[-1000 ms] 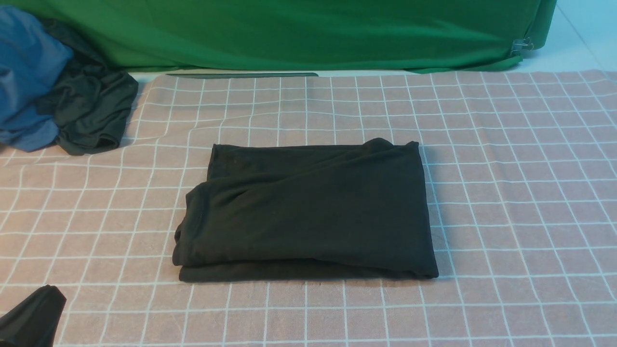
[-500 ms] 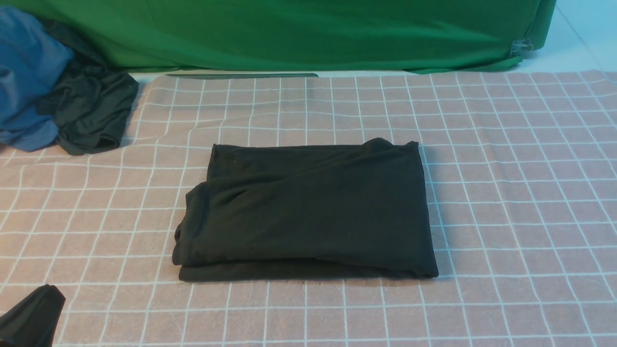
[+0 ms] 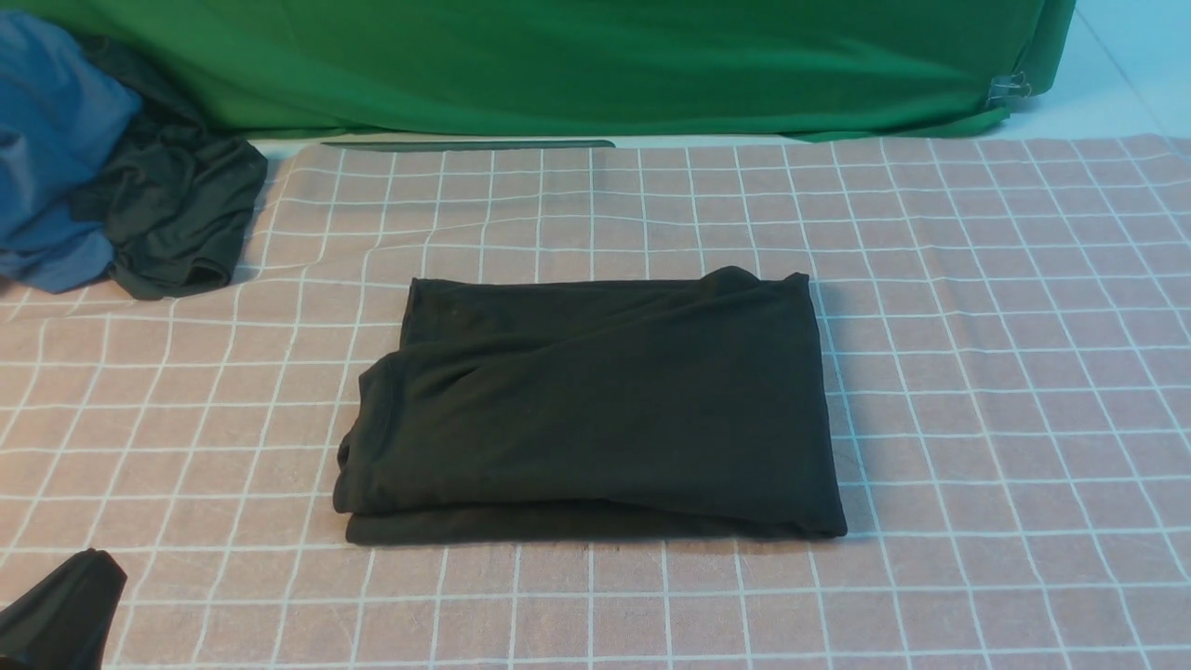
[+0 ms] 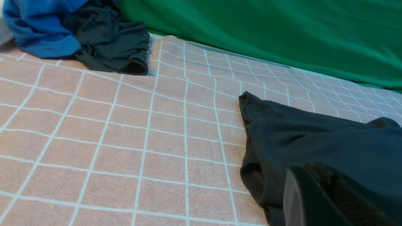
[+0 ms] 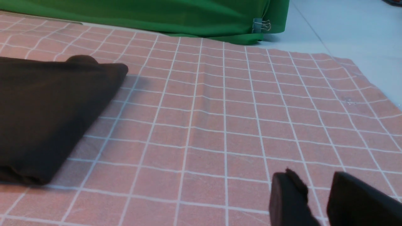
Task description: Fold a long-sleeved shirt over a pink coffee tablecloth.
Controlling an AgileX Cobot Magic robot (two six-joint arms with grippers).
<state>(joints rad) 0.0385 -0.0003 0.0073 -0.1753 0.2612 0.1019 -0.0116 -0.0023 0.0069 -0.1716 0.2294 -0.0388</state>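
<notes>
Nearest to you, at the front view's lower left corner, you see the left tool (image 3: 60, 609) as a dark wedge low over the pink coffee tablecloth (image 3: 977, 372) — its jaws are pressed together with nothing between them. In its own wrist view the left tool (image 4: 326, 201) shows at the edge of the picture, with the near left corner of the long-sleeved shirt (image 4: 314, 144) just beyond it, close but not gripped.

The right tool (image 5: 314, 201) appears only in the right wrist view. You see its two dark fingers (image 5: 287, 201) standing narrowly apart over bare pink cloth, holding nothing. The long-sleeved shirt (image 5: 47, 110) lies well apart from it, off toward the robot's left.

Further out, the long-sleeved shirt (image 3: 595, 409) rests in the middle of the tablecloth, folded into a flat, roughly rectangular stack. Its right edge is straight and neat; its left edge is looser, with rounded folds and a lower layer peeking out along the near side. No print or label shows on the upper face.

You find no containers anywhere in view — every item sits directly on cloth.

Beyond the shirt, at the far left, a crumpled blue garment (image 3: 51, 149) lies with a dark green-black garment (image 3: 177, 219) bunched against it, both at the tablecloth's far left edge. Farthest back, a bright green cloth (image 3: 577, 65) hangs across the rear, a metal clip (image 3: 1007, 88) on its right end, and pale bare surface (image 3: 1126, 65) shows to its right.
</notes>
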